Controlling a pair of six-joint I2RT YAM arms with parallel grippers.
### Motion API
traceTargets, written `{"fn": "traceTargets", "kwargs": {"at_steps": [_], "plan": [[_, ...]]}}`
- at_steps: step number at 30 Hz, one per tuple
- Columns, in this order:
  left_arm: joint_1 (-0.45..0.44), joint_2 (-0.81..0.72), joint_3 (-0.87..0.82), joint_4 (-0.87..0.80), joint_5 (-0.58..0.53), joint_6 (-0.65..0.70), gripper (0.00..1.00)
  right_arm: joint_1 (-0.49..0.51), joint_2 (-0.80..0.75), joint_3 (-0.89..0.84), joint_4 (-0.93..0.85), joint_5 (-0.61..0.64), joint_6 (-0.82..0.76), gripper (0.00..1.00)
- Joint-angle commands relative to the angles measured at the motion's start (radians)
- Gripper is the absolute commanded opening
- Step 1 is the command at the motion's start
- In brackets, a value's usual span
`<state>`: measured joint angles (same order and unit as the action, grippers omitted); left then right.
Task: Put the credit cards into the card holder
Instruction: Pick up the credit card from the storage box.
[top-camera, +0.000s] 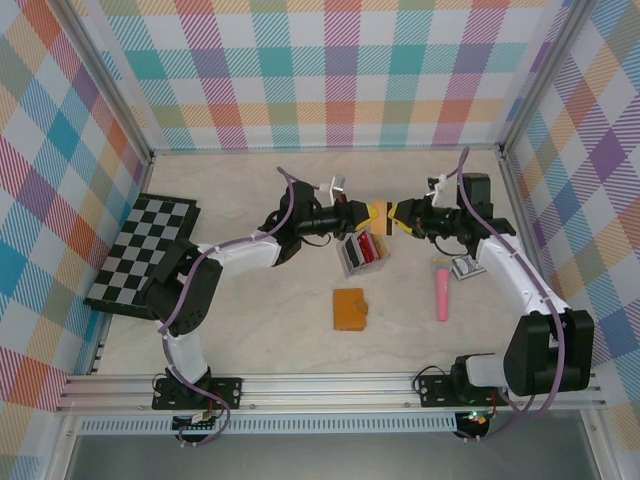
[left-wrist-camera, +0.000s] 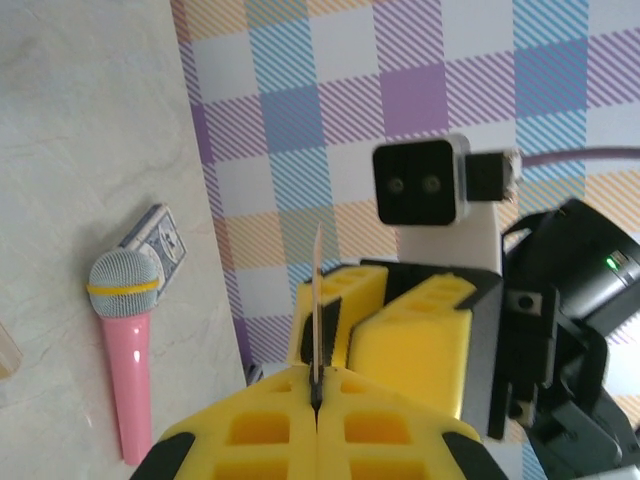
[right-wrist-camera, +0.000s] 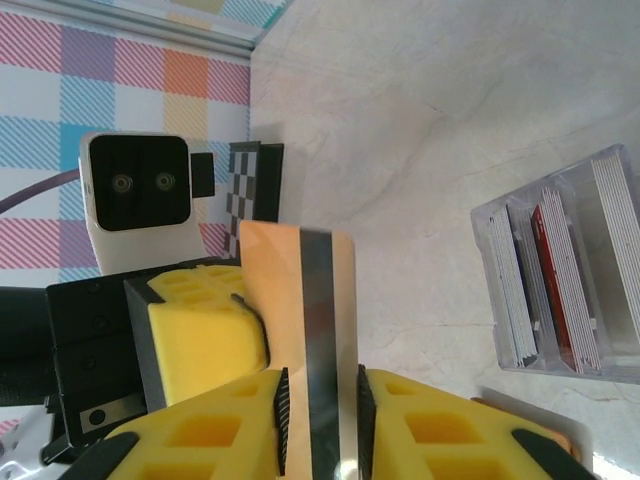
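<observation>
My left hand (left-wrist-camera: 318, 378) is clamped shut on a card (right-wrist-camera: 275, 290) in mid-air. Its short axis runs across to my right hand (right-wrist-camera: 322, 376), whose fingers stand slightly apart with the card's face across the gap. The card holder (top-camera: 349, 308) lies on the surface (top-camera: 250, 330) below, nearer the bases. It looks folded shut, and I judge either arm could reach it equally well. Directly underneath sits the rack (right-wrist-camera: 560, 372) with more cards (right-wrist-camera: 548, 290), and a pink microphone (top-camera: 441, 292) lies to its right.

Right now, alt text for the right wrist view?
An orange card with a dark stripe fills the middle, the left gripper clamping its left edge and the right gripper open in front of it. A card rack sits at right on the table.
</observation>
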<state>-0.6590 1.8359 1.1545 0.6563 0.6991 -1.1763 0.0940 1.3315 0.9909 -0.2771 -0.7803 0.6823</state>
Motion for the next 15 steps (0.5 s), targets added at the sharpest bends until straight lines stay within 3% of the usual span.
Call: {"fn": "traceTargets", "kwargs": {"at_steps": [1, 9, 11, 13, 15], "plan": [[-0.005, -0.002, 0.047, -0.023, 0.087, 0.052, 0.0, -0.015, 0.031, 0.025, 0.009, -0.127, -0.049, 0.21], [-0.002, -0.03, 0.038, -0.123, 0.035, 0.106, 0.01, -0.016, 0.04, 0.026, 0.0, -0.21, -0.077, 0.03], [-0.002, -0.036, 0.033, -0.169, 0.006, 0.118, 0.16, -0.015, 0.03, 0.026, -0.019, -0.206, -0.089, 0.01], [-0.002, -0.047, 0.026, -0.233, -0.024, 0.145, 0.2, -0.016, 0.018, 0.032, -0.075, -0.172, -0.117, 0.01], [-0.002, -0.073, 0.013, -0.328, -0.076, 0.19, 0.34, -0.013, 0.0, 0.04, -0.161, -0.096, -0.167, 0.01]]}}
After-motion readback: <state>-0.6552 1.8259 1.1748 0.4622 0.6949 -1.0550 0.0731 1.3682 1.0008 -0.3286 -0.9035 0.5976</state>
